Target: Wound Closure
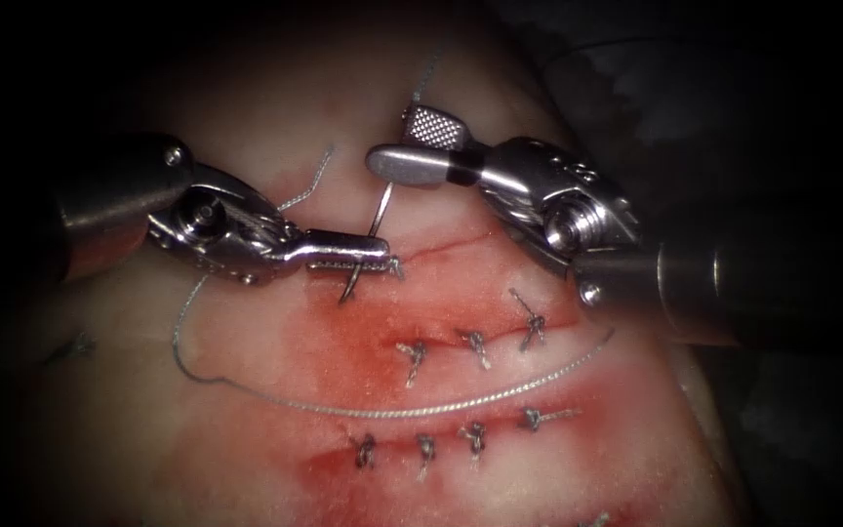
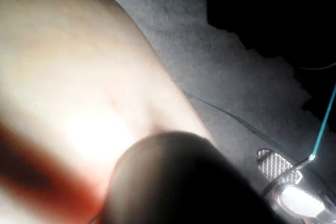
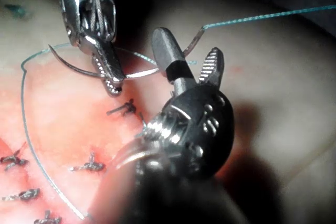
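The tissue point(image 1: 246, 449) is pale and smooth toward its edges, stained with red fluid point(image 1: 343, 351) around the middle, and it lies on a grey cloth point(image 2: 220, 66) under darkness all round. Two closed rows of knots point(image 1: 475, 342) run across it, the far row slanting up to the right, the near row point(image 1: 421, 451) almost level. Beyond them a thin red cut point(image 1: 461, 244) is open.

The left tool point(image 1: 348, 254) comes in from the left, its jaws shut on the needle point(image 1: 361, 262) about mid-curve, at the left end of the cut. The needle is a thin, shiny steel arc; one end rises toward the right tool, the other dips below the jaws against the tissue. Whether that lower end is in the tissue is hard to tell.

The right tool point(image 1: 421, 146) hangs just beyond the cut with its jaws apart, holding nothing; one jaw shows a cross-hatched face, the other a smooth rounded back.

Thread point(image 1: 392, 408), fine and twisted, sweeps in a long loop from the left tool, between the two knot rows, out to the right. A second strand point(image 1: 309, 181) curls up behind the left tool. The left tool's shaft fades into shadow.
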Controlling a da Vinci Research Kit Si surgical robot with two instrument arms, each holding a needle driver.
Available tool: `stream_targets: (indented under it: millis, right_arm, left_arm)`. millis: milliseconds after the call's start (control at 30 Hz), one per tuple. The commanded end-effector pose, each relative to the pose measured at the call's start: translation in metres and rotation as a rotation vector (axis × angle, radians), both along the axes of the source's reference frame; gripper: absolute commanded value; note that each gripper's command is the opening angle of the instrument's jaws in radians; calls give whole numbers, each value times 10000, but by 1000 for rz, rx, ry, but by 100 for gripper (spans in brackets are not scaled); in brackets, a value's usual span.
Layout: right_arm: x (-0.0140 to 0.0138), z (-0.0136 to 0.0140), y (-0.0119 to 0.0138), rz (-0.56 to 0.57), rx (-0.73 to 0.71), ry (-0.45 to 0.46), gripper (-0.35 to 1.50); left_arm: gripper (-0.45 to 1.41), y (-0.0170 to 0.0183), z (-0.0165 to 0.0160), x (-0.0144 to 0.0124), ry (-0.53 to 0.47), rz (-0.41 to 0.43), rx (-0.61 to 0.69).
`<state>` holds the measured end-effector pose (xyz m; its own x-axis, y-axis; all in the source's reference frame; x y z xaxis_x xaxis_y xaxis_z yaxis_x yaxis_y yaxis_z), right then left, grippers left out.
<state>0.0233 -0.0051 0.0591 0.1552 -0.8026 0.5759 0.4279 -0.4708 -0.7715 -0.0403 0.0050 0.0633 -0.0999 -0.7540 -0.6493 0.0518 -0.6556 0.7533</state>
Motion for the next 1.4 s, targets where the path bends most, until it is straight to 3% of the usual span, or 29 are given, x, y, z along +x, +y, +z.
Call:
stream_targets:
  millis: [33,167,433,900,1400]
  right_arm:
    - [10,4,5,2,-4,3,96]
    - [11,8,6,2,-7,3,89]
    - [10,8,8,8,31,20,42]
    - [8,10,12,29,24,53,61]
    - [5,9,17,49,51,84,22]
  left_arm:
    - [-45,12,0,-5,-6,-4,-5]
    - [-45,12,-1,-6,-6,-5,2]
    - [-45,12,-1,-5,-11,-7,8]
    - [-45,13,0,-4,-16,-21,31]
    - [-45,11,1,-4,-18,-24,53]
